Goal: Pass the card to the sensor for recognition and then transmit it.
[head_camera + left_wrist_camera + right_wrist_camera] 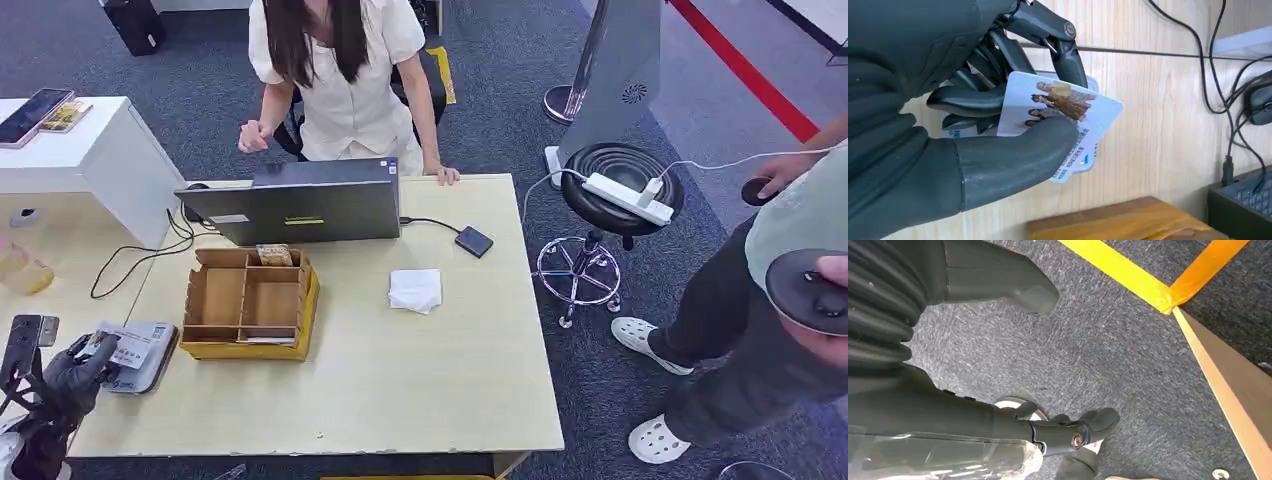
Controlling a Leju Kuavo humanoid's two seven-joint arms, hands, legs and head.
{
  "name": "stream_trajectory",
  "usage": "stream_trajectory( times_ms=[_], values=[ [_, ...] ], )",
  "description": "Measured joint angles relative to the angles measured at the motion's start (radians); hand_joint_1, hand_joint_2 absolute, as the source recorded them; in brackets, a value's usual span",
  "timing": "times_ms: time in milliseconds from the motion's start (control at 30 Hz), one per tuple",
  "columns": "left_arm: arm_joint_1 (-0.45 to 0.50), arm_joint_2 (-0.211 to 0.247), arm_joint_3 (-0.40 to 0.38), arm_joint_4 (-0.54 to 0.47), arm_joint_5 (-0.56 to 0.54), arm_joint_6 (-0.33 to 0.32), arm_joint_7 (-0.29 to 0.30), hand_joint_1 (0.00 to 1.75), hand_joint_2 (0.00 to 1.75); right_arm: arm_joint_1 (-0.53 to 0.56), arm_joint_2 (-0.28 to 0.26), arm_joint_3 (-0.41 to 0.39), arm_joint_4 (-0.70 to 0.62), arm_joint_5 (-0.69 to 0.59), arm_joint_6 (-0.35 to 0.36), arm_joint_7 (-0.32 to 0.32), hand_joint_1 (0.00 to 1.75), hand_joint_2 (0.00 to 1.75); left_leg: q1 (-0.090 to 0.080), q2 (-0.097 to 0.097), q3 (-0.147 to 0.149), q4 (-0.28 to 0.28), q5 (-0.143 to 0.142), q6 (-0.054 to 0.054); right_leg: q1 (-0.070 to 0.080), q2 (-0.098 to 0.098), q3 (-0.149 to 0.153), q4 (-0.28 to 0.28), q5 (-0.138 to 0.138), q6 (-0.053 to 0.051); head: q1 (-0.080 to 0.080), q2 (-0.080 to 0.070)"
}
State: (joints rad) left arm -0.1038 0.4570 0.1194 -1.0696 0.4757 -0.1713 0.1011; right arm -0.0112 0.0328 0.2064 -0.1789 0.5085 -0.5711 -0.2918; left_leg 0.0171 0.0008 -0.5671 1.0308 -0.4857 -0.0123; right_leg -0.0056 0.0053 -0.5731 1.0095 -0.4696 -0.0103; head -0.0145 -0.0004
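Note:
My left hand (pixel 68 380) grips a white card (pixel 126 347) at the table's near left corner. It holds the card over a flat grey reader box (pixel 152 362) lying there. In the left wrist view the card (pixel 1063 107) shows a printed picture of people and blue text, pinched between the thumb (pixel 1013 155) and the dark fingers (pixel 1070 57). Whether the card touches the box beneath I cannot tell. My right hand (pixel 948 407) hangs over grey carpet with its fingers apart and nothing in it.
A cardboard organiser (pixel 247 300) stands right of the reader, behind it an open laptop (pixel 300 205) wired to a small black box (pixel 473 241). A white cloth (pixel 415 289) lies mid-table. One person sits behind the table (pixel 450 390); another stands at right beside a stool (pixel 610 180).

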Motion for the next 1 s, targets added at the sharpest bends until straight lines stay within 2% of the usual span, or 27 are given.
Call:
stream_trajectory(
  times_ms=[233, 667, 1000],
  values=[
    [-0.057, -0.025, -0.001, 0.063, -0.024, 0.042, -0.024, 1.75, 1.75, 0.000, 0.000, 0.000, 0.000, 0.000, 0.001, 0.004, 0.00, 1.75, 0.000, 0.000, 0.000, 0.000, 0.000, 0.000, 0.000, 0.000, 0.000, 0.000, 0.000, 0.000, 0.000, 0.000],
    [-0.102, -0.026, -0.028, 0.121, -0.093, 0.065, -0.043, 1.75, 1.75, 0.001, 0.000, 0.000, 0.000, -0.003, 0.013, 0.006, 0.00, 1.75, 0.000, 0.000, 0.000, 0.000, 0.001, 0.000, 0.000, 0.000, 0.000, 0.000, 0.001, 0.000, 0.000, 0.000],
    [-0.138, -0.026, -0.054, 0.161, -0.250, 0.140, -0.065, 1.75, 1.75, 0.001, 0.001, 0.000, 0.000, -0.014, 0.014, 0.008, 0.00, 1.75, 0.000, 0.000, 0.000, 0.000, 0.003, 0.000, 0.000, 0.000, 0.000, 0.000, 0.002, 0.001, 0.000, 0.000]
  ],
)
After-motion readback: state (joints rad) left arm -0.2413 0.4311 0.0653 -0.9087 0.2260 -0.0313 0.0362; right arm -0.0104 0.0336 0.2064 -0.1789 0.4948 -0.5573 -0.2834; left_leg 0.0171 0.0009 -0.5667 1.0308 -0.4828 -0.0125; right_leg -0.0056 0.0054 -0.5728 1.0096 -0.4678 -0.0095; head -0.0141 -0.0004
